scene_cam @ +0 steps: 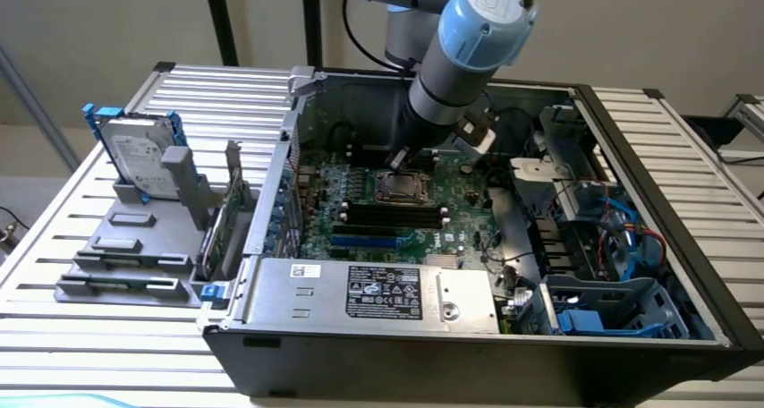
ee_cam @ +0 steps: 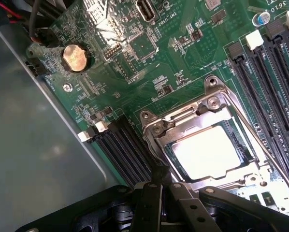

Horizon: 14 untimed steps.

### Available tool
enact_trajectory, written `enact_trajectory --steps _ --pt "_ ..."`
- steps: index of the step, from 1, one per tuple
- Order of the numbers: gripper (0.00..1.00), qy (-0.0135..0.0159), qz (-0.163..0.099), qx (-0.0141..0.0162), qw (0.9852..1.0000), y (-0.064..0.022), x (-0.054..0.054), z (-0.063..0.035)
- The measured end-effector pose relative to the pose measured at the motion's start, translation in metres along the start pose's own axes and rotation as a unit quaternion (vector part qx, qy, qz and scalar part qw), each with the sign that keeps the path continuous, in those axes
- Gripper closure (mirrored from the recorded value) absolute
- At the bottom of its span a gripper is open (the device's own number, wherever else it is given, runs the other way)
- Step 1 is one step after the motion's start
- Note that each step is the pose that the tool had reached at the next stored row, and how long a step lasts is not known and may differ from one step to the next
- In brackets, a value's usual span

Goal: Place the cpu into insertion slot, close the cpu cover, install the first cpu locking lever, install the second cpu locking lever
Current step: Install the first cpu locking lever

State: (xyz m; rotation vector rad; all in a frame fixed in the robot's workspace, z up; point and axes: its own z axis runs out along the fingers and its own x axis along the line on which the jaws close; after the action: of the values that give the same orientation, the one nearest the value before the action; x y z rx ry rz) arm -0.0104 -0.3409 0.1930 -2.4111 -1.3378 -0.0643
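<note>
The cpu [ee_cam: 207, 154] lies flat in the insertion slot [scene_cam: 398, 186], its pale metal face shining through the square opening of the cpu cover [ee_cam: 183, 118]. The grey cover frame lies down over the chip. A thin metal locking lever [ee_cam: 260, 145] runs along one side of the socket. My gripper [ee_cam: 158, 176] is shut, its black fingertips together just at the socket's edge, close to the cover's corner. In the exterior view my gripper [scene_cam: 402, 164] hangs low over the green motherboard [scene_cam: 358, 171], at the far side of the socket.
Black memory slots [ee_cam: 270, 72] flank the socket. A coin battery [ee_cam: 76, 57] sits on the board. The silver power supply [scene_cam: 370, 292] fills the case front; a blue drive cage [scene_cam: 609, 310] stands at the exterior view's right. A hard drive [scene_cam: 138, 153] stands outside the case.
</note>
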Motion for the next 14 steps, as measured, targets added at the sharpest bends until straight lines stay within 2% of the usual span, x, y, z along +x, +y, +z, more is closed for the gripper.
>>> enact_trajectory --steps 14 --pt "0.89 -0.0019 0.001 -0.0013 1.0 0.0062 0.0046 -0.0009"
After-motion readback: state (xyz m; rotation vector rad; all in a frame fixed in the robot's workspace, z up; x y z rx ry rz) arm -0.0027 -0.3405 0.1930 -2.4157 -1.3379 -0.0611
